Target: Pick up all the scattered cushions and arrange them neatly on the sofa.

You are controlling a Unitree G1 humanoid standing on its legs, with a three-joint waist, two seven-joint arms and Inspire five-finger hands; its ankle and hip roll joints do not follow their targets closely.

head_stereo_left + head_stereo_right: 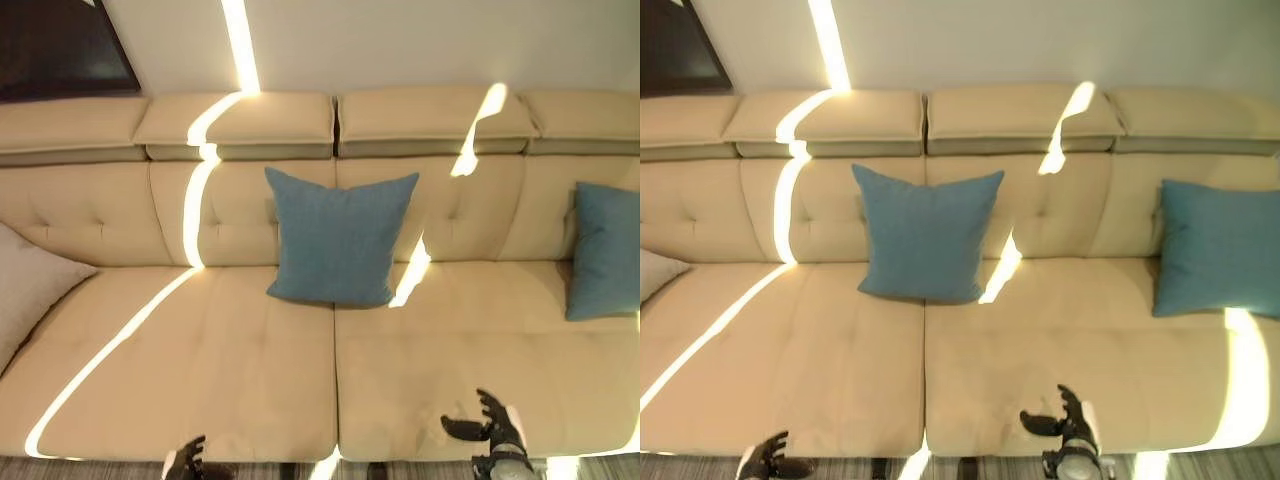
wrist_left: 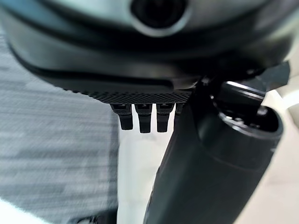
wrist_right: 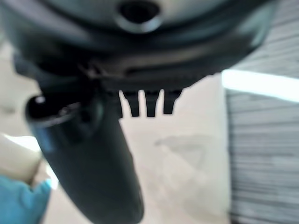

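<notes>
Cushions first: you have one blue cushion (image 1: 338, 240) propped upright against the backrest at the middle of the beige sofa (image 1: 200, 360), a second blue cushion (image 1: 1218, 248) leaning near the right end, and a pale grey cushion (image 1: 30, 285) at the left end. Your right hand (image 1: 495, 425) hovers over the seat's front edge, fingers loosely spread and empty. Your left hand (image 1: 187, 462) sits low at the front edge, relaxed and empty.

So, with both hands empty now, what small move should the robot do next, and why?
Probably draw both hands back and turn left toward the grey cushion on the sofa. The middle blue cushion and the right blue cushion already lean upright on the sofa, the right hand is open over the seat front, and the left hand holds nothing.
</notes>
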